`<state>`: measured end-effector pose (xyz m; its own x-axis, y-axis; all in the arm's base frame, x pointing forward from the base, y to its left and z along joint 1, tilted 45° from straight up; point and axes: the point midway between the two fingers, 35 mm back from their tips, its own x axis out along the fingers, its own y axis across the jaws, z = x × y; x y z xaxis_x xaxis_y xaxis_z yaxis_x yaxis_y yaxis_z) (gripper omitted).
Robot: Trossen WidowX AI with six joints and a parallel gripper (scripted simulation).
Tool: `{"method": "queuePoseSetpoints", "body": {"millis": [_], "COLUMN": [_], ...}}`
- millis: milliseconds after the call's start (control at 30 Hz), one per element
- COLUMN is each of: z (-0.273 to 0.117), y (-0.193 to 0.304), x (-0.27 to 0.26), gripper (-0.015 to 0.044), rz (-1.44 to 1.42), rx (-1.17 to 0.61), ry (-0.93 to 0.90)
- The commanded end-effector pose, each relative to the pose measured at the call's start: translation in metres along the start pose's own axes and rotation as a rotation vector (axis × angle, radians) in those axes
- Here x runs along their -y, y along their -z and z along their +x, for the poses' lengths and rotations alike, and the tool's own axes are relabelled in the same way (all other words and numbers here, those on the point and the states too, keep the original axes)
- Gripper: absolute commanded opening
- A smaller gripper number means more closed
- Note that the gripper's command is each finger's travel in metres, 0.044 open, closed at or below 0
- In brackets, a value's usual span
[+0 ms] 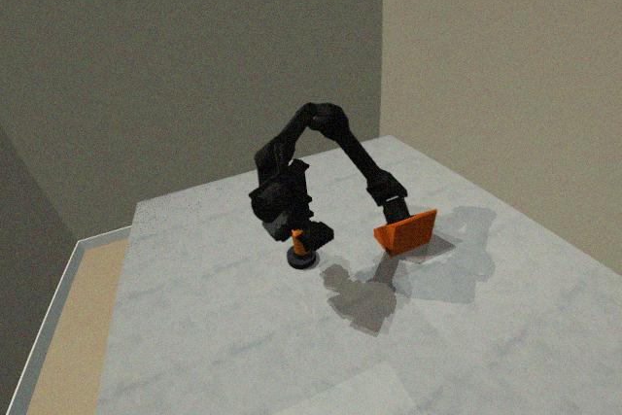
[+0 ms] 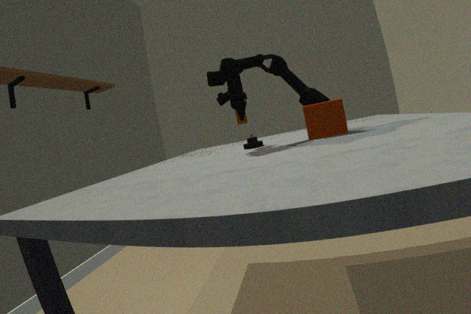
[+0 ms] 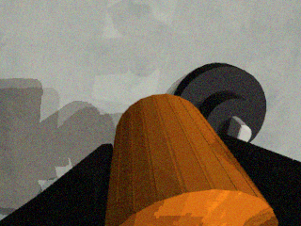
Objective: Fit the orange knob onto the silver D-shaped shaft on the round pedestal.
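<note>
The orange knob point(image 1: 298, 242) point(image 2: 239, 118) point(image 3: 162, 160) is held off the table, leaning slightly in the exterior view. My gripper point(image 1: 301, 240) point(image 2: 241, 115) point(image 3: 164, 150) is shut on it, with a black finger on each side in the wrist view. The dark round pedestal point(image 1: 301, 263) point(image 2: 252, 145) point(image 3: 218, 77) stands on the table, below the knob and a little right of it in the exterior view. Its silver shaft point(image 2: 251, 134) point(image 3: 243, 130) shows beyond the knob's right side in the wrist view, with a flat face visible. A gap separates knob and shaft. The knob's hole is hidden.
An orange block point(image 1: 411, 232) point(image 2: 325, 119) stands at the arm's base, right of the pedestal. The arm's shadows fall on the pale marble table point(image 1: 225, 310) point(image 2: 160, 196). A wall shelf point(image 2: 57, 80) is at the far left in the exterior view.
</note>
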<state>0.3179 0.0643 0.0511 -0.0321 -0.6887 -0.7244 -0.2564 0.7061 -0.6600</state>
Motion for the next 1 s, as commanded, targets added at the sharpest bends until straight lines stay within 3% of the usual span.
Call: {"method": "queuePoseSetpoints", "body": {"millis": [0, 700, 967], "z": [0.003, 0.023, 0.023], "y": [0.004, 0.029, 0.029], "x": [0.012, 0.061, 0.062], "gripper": [0.0000, 0.0000, 0.0000], "rz": [-0.001, 0.007, 0.188], "rx": [0.004, -0.004, -0.002], "ry": [0.005, 0.021, 0.021]}}
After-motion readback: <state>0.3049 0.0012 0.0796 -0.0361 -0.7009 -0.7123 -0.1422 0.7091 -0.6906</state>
